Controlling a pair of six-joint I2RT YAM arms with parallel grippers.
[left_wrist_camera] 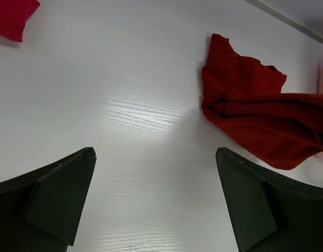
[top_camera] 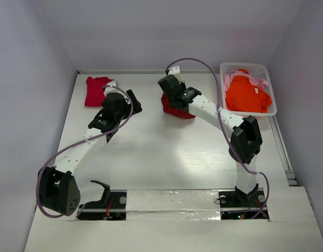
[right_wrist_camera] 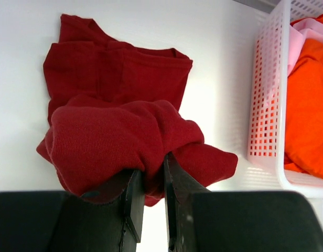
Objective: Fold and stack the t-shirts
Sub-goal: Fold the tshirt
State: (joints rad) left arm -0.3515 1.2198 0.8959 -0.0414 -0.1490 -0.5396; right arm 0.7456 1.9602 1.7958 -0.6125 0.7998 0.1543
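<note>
The right gripper (right_wrist_camera: 152, 170) has its jaws clenched on a bunch of the dark red t-shirt (right_wrist_camera: 114, 131) at twelve o'clock on the surface (top_camera: 167, 157), probably to spread it. The left gripper (left_wrist_camera: 155, 152) has its jaws released (nothing between them). There are four shirts: this one, the folded crimson-pink t-shirt (top_camera: 97, 90) at ten o'clock, and the orange t-shirt (top_camera: 247, 94) and pale pink t-shirt (top_camera: 228, 80) waiting in the one basket (top_camera: 245, 65) at two o'clock.

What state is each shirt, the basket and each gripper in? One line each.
dark red t-shirt: crumpled on the table, one fold pinched up.
crimson-pink t-shirt: folded, flat at the table's far left.
orange t-shirt: unfolded, heaped in the basket.
pale pink t-shirt: unfolded, under the orange one.
basket: upright, holding both.
left gripper: open, empty.
right gripper: shut on the dark red t-shirt.
</note>
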